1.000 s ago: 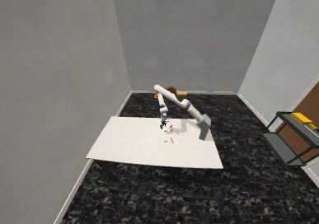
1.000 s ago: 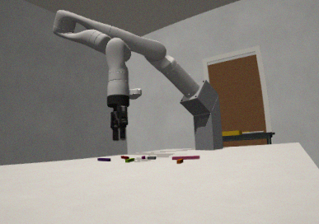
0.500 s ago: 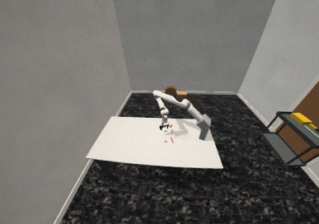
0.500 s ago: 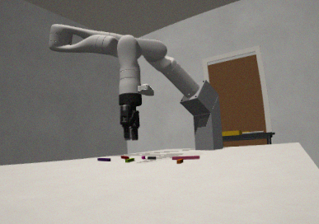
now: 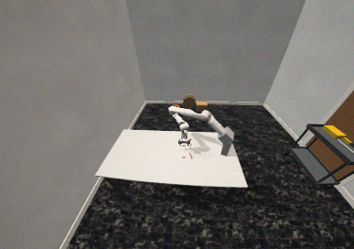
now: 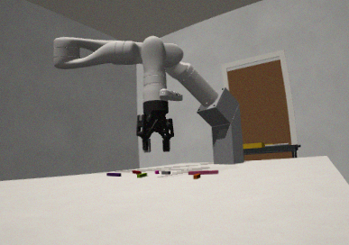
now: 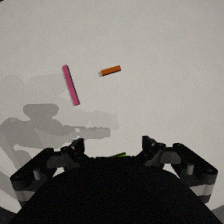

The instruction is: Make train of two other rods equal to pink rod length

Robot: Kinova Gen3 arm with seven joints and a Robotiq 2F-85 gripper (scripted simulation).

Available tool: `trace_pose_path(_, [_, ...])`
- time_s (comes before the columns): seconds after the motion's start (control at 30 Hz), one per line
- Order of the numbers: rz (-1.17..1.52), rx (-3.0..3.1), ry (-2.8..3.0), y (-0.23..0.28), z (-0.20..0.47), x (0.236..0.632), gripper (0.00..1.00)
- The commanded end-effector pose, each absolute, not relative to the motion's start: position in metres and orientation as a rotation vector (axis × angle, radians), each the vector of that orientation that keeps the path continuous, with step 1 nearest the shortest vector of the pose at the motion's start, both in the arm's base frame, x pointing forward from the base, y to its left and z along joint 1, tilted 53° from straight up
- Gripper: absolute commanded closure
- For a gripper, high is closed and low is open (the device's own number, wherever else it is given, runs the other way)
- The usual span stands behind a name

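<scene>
My gripper (image 6: 154, 145) hangs open and empty above the row of rods on the white table. In the exterior view I see a purple rod (image 6: 113, 174), a red rod (image 6: 136, 171), a lime rod (image 6: 142, 175), a small magenta rod (image 6: 157, 171), a grey rod (image 6: 166, 172), the pink rod (image 6: 203, 172) and an orange rod (image 6: 197, 176). In the wrist view the pink rod (image 7: 70, 85) and the orange rod (image 7: 110, 70) lie apart ahead of the fingers. A lime rod's tip (image 7: 119, 155) peeks out between the fingers, well below them.
The arm's grey base pedestal (image 6: 224, 131) stands at the table's far side. A dark shelf (image 5: 332, 153) with a yellow item stands off to the right on the floor. A brown object (image 5: 189, 102) sits behind the arm by the back wall.
</scene>
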State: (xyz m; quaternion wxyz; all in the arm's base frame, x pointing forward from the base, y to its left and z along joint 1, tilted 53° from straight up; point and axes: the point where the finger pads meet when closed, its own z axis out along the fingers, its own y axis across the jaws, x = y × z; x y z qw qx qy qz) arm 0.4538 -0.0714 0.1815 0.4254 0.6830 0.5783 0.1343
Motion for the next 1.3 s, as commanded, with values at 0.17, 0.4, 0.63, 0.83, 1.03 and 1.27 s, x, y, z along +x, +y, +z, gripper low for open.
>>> trace_pose_path(0.17, [0.356,1.726,1.439,-0.0616,0.175,0.4529,0.0])
trace_pose_path(0.4, [0.356,1.726,1.439,-0.0616,0.175,0.4528,0.0])
trace_pose_path(0.63, [0.356,1.726,1.439,-0.0616,0.175,0.4528,0.0])
trace_pose_path(0.83, [0.356,1.726,1.439,-0.0616,0.175,0.4528,0.0])
trace_pose_path(1.03, [0.356,1.726,1.439,-0.0616,0.175,0.4528,0.0])
trace_pose_path(1.27, [0.356,1.726,1.439,-0.0616,0.175,0.4528,0.0])
